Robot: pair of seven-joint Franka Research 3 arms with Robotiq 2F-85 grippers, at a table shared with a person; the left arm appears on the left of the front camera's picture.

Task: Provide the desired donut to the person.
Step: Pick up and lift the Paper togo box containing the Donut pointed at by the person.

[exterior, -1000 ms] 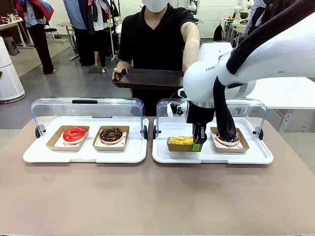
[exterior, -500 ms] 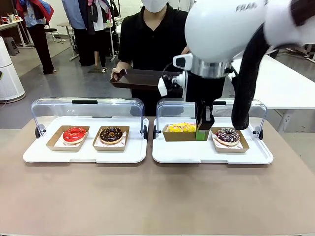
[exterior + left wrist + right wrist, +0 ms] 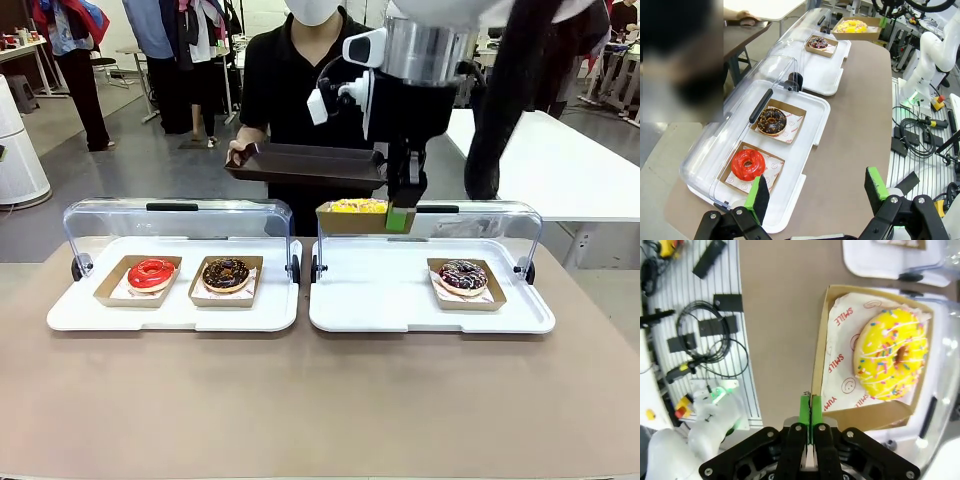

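- right gripper [image 3: 399,215] [image 3: 811,412]: jaws pinched shut on one side wall of the cardboard box [image 3: 345,221] [image 3: 821,365], green pads either side of the thin wall.
- Box carries the yellow donut [image 3: 358,206] [image 3: 892,360] w/ coloured sprinkles, on printed paper; box about level.
- Box hangs in the air over the back of the right white tray [image 3: 380,305], at the height of its clear lid's top.
- Front view: box sits just below the near edge of the brown tray [image 3: 300,160]; can't tell if they touch.
- The person [image 3: 310,70], black shirt, holds that brown tray out w/ both hands at the far side of the table [image 3: 300,400].
- Right white tray has one dark sprinkled donut [image 3: 462,275] in its own box, at the right end.
- left white tray [image 3: 180,312]: red donut [image 3: 152,272] and choc donut [image 3: 226,272], side by side, lid tipped back.
- left gripper [image 3: 818,189]: jaws wide apart, nothing between them, above the table's end near the red donut.
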